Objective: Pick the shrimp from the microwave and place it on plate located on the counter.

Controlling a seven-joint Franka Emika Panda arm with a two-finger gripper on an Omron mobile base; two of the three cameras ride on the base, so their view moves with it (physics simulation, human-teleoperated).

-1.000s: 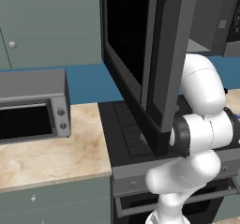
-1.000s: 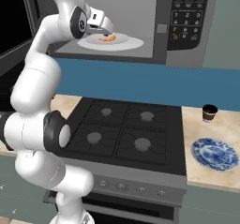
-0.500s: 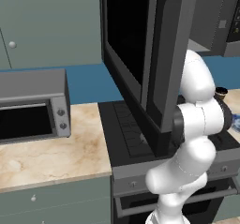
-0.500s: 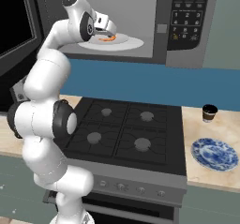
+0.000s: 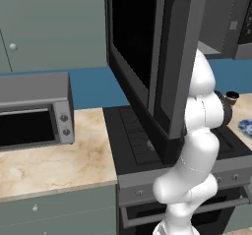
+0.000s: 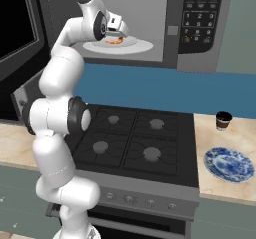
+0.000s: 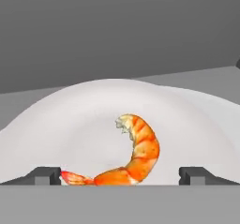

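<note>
One microwave [image 6: 195, 23], door swung open, upper part of the right base frame; one white turntable dish [image 6: 135, 46] inside it. One shrimp [image 7: 136, 155], orange, lower centre of the hand frame. One tool [image 6: 117, 34], upper left of the right base frame, with two dark fingertips [image 7: 44, 175] at the bottom of the hand frame. One patterned plate [image 6: 229, 164], lower right. One dark cup [image 6: 223, 120], right of centre. One stovetop [image 6: 132, 143] with four burners, centre. One silver countertop oven [image 5: 34, 111], left of the left base frame, two round knobs on it. One kitchen counter [image 5: 54, 162], lower left there.
</note>
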